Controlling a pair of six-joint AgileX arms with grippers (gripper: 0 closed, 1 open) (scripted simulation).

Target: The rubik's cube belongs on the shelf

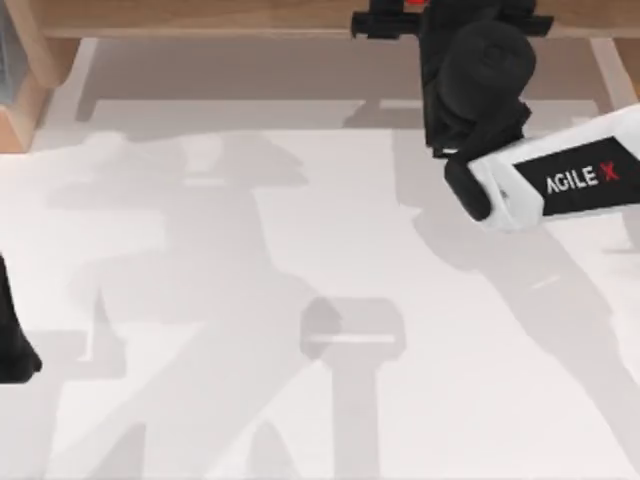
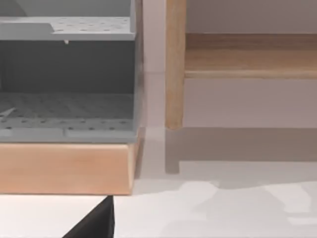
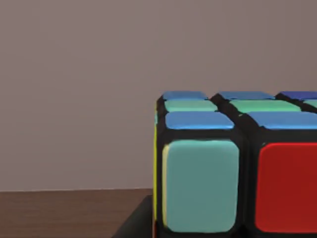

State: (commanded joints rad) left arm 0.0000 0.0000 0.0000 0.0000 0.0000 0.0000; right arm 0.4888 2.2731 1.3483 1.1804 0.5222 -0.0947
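Right arm: white link w/ AGILE X lettering comes in from the top view's right edge, black wrist reaches up to the far edge of the table, over the shelf board.
Right tool: at the shelf, top centre-right of the top view; black crossbar lies across the board's front edge. Fingers hidden from above by the wrist, so can't tell if spread or pressed together.
Rubik's cube: right at the right tool, seen very close in the right wrist view. Black grid, blue + green stickers on top face, pale teal + red on the face toward the cam, thin yellow strip on the side face. A small red speck shows by the tool in the top view, likely the cube. Dark brown wood surface runs under and beside it; can't tell if cube touches it or hangs just above.
Shelf: light-brown board along the top view's far edge, wooden side support at far left. In the left wrist view, an upright post w/ the board joining it.
Grey rack: perforated grey tiers on a wooden base, just beside the shelf post.
Left arm: parked at the top view's left edge, low; only a black part shows. Left tool state: can't tell.
Table: white, arm shadows across it.
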